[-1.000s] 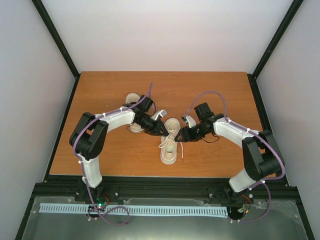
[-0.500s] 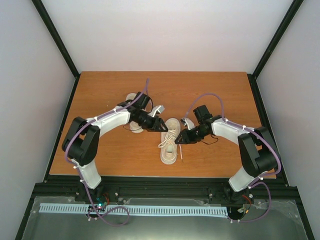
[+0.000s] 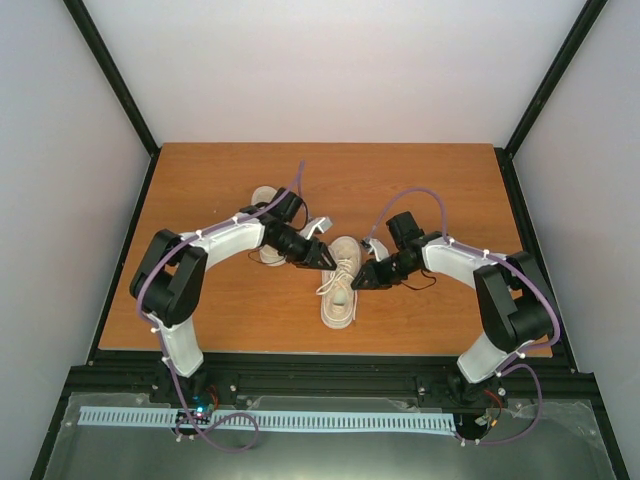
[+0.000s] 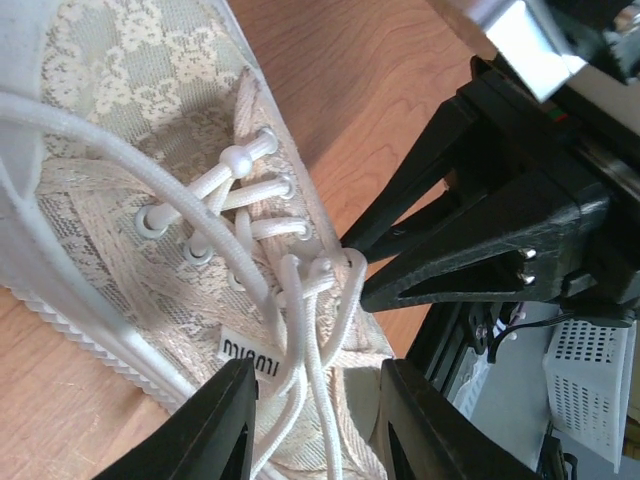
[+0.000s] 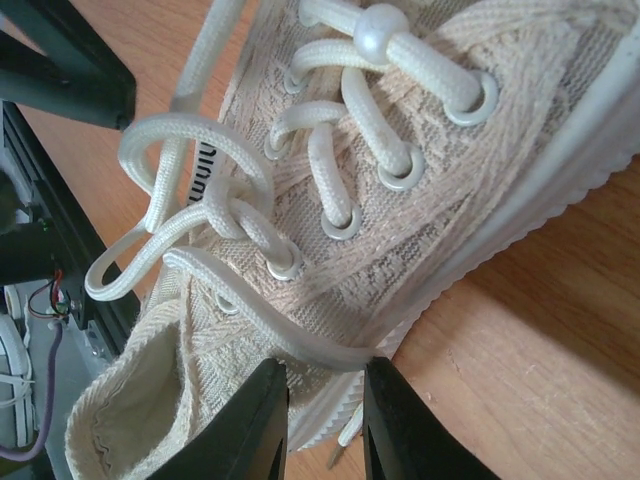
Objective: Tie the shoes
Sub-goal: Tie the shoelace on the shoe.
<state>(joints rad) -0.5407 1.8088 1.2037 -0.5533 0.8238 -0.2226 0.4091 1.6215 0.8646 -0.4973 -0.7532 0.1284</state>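
On the wooden table (image 3: 420,180), two arms reach inward from the near edge: the left arm (image 3: 225,240) bends in from the left, the right arm (image 3: 460,262) from the right; both converge on one shoe (image 3: 338,292), a cream lace-patterned sneaker lying near the table's centre with its toe toward the far edge; the second shoe (image 3: 264,203) lies farther back and to the left, partly hidden behind the left arm. The left gripper (image 3: 326,261) sits at the central shoe's left side near the collar; its jaws stand moderately apart, and loose white laces (image 4: 300,300) run through the gap without being pinched. The right gripper (image 3: 362,280) sits at the same shoe's right side, by the sole; its jaws leave only a narrow gap, one lace strand crosses just ahead of the fingertips (image 5: 255,420), and whether it is gripped cannot be told. A loose loop (image 5: 190,200) of lace lies over the upper eyelets; a small pale bead (image 5: 375,40) sits on the lacing nearer the toe.
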